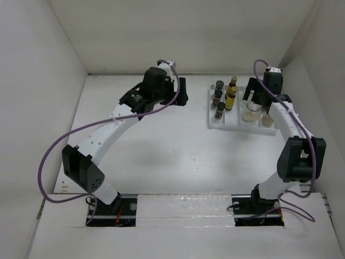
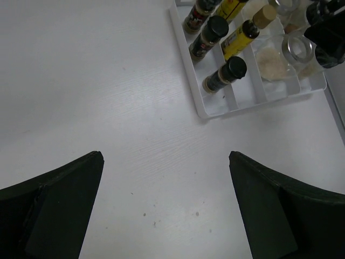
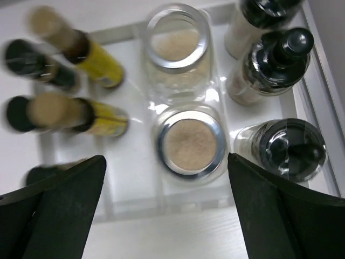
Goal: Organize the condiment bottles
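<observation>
**White tabletop, bottles in the tray, both tools wide**

White tabletop [image 1: 161,151] is filling most of the overhead view, with plain white walls boxing it in on three sides. I am seeing the condiment bottles [image 1: 230,99] sitting together in the white tray [image 1: 232,125] at the upper right of that frame. Through the right wrist camera I am looking straight down into it. Two silver-lidded jars [image 3: 188,141] are standing one above the other in the middle. Two yellow-labelled bottles [image 3: 99,65] are showing at the left, blurred, with dark jars [image 3: 32,56] beyond them near the left edge. Three black-capped bottles [image 3: 275,59] are lining the right side. The right tool [image 3: 165,159] is hovering above the tray with its jaws spread wide, gripping nothing. The left tool [image 2: 164,156] is hanging over bare tabletop, well apart from the tray, which is showing at the upper right of its own camera. Its jaws are likewise gaping wide and holding nothing.
</observation>
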